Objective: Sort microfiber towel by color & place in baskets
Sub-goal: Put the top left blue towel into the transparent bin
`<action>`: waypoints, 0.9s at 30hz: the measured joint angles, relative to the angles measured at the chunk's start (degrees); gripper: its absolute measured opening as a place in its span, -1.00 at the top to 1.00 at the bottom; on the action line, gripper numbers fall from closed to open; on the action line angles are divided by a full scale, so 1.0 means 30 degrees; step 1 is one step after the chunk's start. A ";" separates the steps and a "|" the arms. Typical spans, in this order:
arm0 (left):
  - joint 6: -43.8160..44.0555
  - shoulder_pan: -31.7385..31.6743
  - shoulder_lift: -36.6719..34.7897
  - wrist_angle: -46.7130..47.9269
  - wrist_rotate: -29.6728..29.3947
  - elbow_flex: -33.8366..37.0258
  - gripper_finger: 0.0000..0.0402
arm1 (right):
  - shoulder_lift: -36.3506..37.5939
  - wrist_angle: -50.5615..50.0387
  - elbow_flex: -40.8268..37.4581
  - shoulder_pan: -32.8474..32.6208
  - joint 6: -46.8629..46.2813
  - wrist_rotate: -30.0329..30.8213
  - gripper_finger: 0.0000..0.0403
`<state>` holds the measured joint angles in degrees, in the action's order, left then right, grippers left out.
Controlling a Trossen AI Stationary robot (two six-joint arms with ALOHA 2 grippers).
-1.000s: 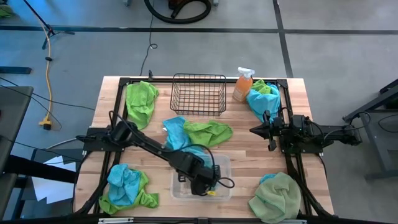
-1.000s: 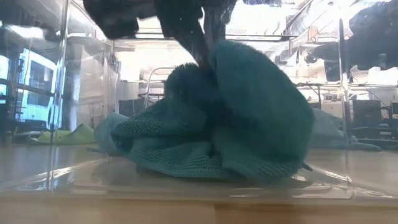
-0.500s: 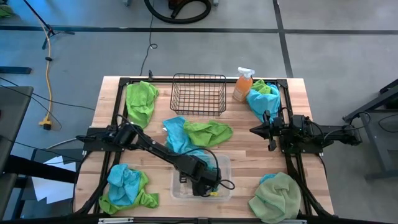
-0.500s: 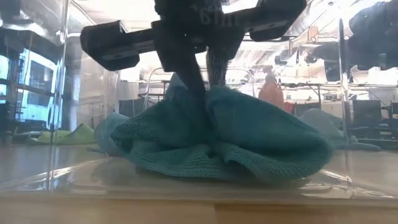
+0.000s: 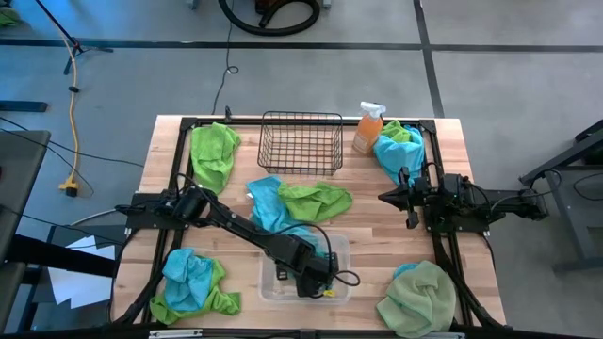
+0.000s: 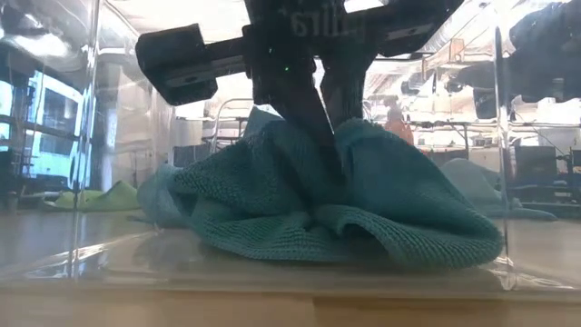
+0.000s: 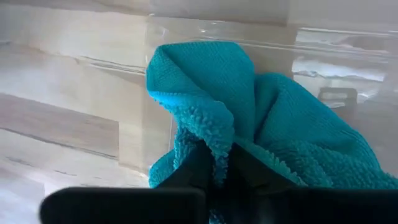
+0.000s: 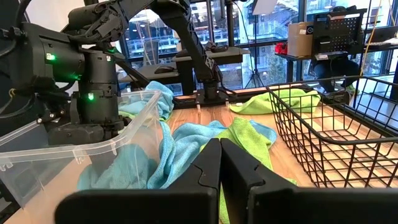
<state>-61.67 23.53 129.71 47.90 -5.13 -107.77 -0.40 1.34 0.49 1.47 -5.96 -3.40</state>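
The left end effector (image 6: 325, 145) reaches down into the clear plastic tub (image 5: 268, 282) at the 6 o'clock edge of the bench (image 5: 377, 235). Its dark fingers (image 7: 205, 171) stand close together with a fold of a turquoise towel (image 6: 363, 218) pinched between them; the rest of that cloth lies heaped on the tub's floor.

The right end effector (image 8: 220, 163) waits at about 3 o'clock, fingers closed together and empty, pointing toward the bench centre.

The black wire basket (image 5: 301, 141) sits at 12 o'clock, with the orange spray bottle (image 5: 368, 127) just beside it toward 1 o'clock. A lime green towel (image 5: 213, 151) lies at 11 o'clock. Near the middle, another turquoise towel (image 5: 267, 201) and a lime green one (image 5: 316, 200) lie touching each other, the turquoise one running toward the tub. At 1 to 2 o'clock a turquoise and lime pair (image 5: 396, 149) is bunched beside the bottle. At 7 o'clock a further turquoise cloth lies on a lime one (image 5: 193, 282). The pale sage green towel (image 5: 419, 299) sits at 5 o'clock.
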 joint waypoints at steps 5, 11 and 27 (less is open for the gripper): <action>0.0280 0.0007 0.0000 -0.0087 -0.0494 0.0000 0.66 | 0.0000 -0.0007 -0.0003 -0.0007 -0.0004 0.0000 1.00; 0.1220 0.0007 0.0000 -0.0122 -0.1168 0.0000 0.37 | 0.0000 -0.0001 -0.0004 -0.0003 -0.0007 -0.0004 1.00; 0.1499 0.0306 -0.0361 0.0289 -0.1829 -0.0259 0.07 | 0.0000 -0.0007 -0.0006 -0.0006 -0.0006 0.0000 1.00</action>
<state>-57.17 24.45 128.63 48.77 -10.62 -108.54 -0.40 1.32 0.47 1.46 -5.97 -3.40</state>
